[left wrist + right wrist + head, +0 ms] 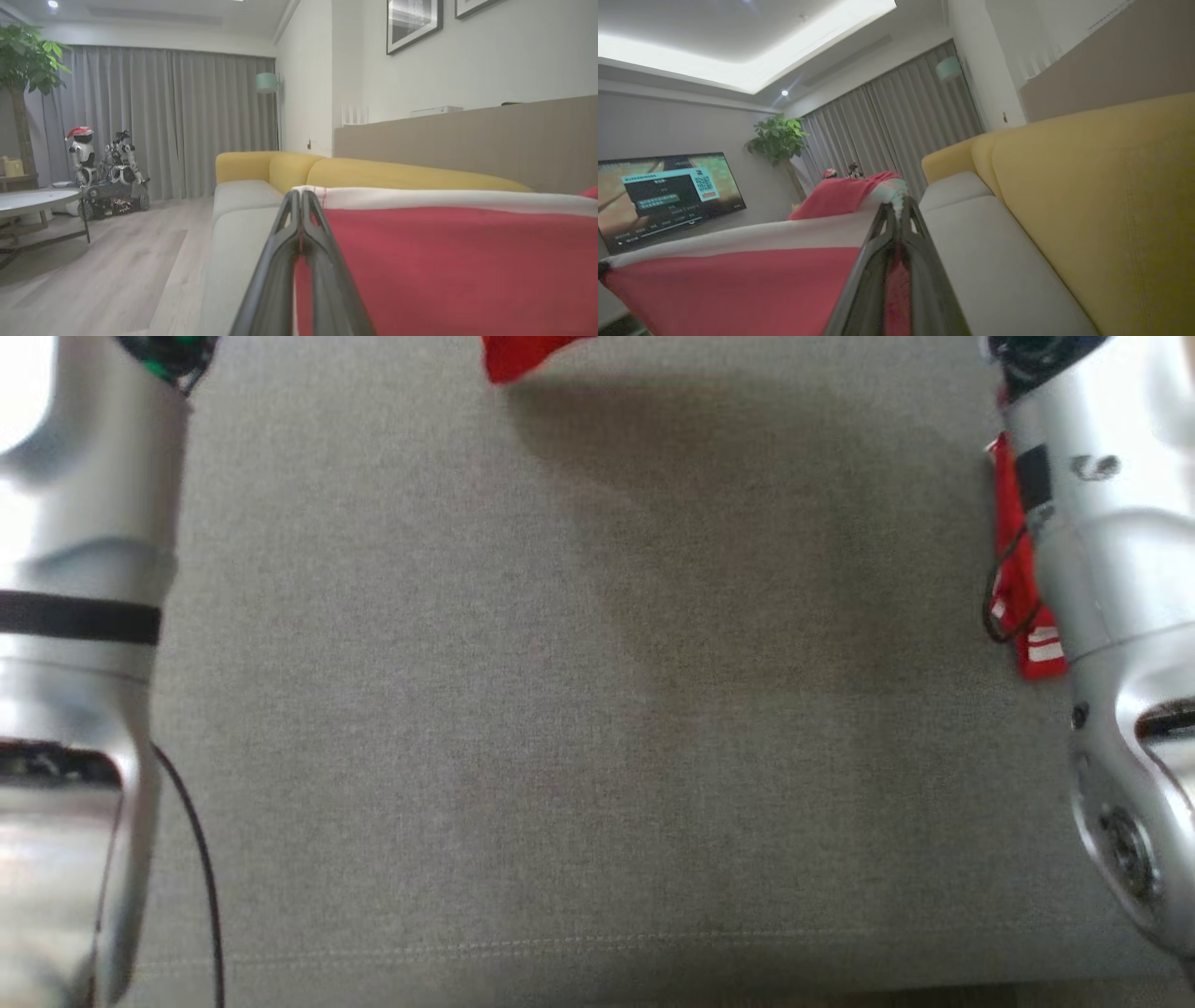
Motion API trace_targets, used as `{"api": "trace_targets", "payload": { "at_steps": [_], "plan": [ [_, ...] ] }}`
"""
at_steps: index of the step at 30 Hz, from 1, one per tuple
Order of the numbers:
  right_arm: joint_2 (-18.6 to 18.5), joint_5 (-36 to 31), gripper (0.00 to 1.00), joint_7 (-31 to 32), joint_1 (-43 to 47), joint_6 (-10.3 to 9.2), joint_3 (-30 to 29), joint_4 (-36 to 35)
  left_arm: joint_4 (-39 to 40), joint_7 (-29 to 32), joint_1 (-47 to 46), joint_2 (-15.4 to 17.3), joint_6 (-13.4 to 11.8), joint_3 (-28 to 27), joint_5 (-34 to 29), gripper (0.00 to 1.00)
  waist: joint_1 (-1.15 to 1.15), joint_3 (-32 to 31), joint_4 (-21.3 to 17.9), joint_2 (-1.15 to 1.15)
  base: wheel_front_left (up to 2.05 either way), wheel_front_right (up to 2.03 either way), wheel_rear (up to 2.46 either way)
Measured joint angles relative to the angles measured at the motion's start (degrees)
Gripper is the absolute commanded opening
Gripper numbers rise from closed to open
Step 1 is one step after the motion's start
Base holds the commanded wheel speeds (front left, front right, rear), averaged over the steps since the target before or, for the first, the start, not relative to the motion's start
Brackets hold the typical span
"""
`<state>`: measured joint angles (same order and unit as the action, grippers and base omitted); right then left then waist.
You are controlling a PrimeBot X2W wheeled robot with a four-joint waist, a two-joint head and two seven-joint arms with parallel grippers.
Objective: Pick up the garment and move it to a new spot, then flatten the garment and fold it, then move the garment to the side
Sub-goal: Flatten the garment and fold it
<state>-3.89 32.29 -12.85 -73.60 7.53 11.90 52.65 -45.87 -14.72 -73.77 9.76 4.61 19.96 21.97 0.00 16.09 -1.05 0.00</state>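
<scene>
Soft red white-banded garment (444, 270) taut between left tool (301, 195) and right tool (898, 207), both clamped on its edge.

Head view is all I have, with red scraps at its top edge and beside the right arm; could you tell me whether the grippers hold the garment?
Observer: Yes, the left gripper is shut on the garment, at its white band.
Operator: And the right one, please?
Observer: The right gripper is shut on it too, by that band.
Operator: Is the cloth bunched?
Observer: No, the left wrist view shows it spread taut before the yellow backrest.
</scene>
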Motion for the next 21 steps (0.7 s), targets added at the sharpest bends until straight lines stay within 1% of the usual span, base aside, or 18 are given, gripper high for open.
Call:
{"api": "trace_targets", "payload": {
  "at_steps": [2,3,6,8,11,14,17,21],
  "plan": [
    [0.0,-0.8,0.0,-0.7,-1.2,0.0,2.0,6.1,-4.1,0.0,0.1,-1.3,0.0,-0.3,-0.3,0.0,0.0,1.0,0.1,0.0,0.0,0.0,0.0],
    [-0.1,-1.9,0.0,-0.9,-1.4,0.0,3.5,8.5,-5.9,0.0,0.3,-1.8,0.4,-0.2,-0.6,0.0,0.0,1.6,0.2,0.0,0.0,0.0,0.0],
    [-0.1,-2.6,0.0,-1.0,-1.5,0.0,6.4,13.6,-10.0,0.0,2.0,-3.3,0.8,-0.3,-0.8,0.0,0.0,3.4,0.4,0.0,0.0,0.0,0.0],
    [-0.1,-2.6,0.0,-1.1,-1.5,0.0,6.9,14.7,-11.1,0.0,2.7,-3.6,1.1,-0.2,-1.0,0.0,0.0,4.0,0.5,0.0,0.0,0.0,0.0],
    [-0.1,-1.7,0.0,-1.4,-1.1,0.0,9.2,16.9,-14.2,0.0,5.6,-4.3,1.6,0.0,-1.3,0.0,0.01,5.2,0.7,0.0,0.0,0.0,0.0],
    [-0.1,-0.6,0.0,-1.4,0.7,0.0,10.9,17.0,-15.7,0.0,9.5,-4.8,1.9,-0.7,-1.2,0.0,0.01,5.5,0.7,0.0,0.0,0.0,0.0],
    [-0.1,-0.6,0.0,-1.5,3.8,0.0,11.1,16.9,-13.5,0.0,13.1,-5.7,1.9,-3.1,-0.1,0.0,0.0,5.4,0.8,0.0,0.0,0.0,0.0],
    [-0.2,-1.8,0.0,-1.5,10.0,0.0,9.0,14.3,-6.0,0.0,19.5,-6.4,1.5,-5.8,0.1,0.0,0.0,4.5,0.9,0.0,0.0,0.0,0.0]
  ]
}}
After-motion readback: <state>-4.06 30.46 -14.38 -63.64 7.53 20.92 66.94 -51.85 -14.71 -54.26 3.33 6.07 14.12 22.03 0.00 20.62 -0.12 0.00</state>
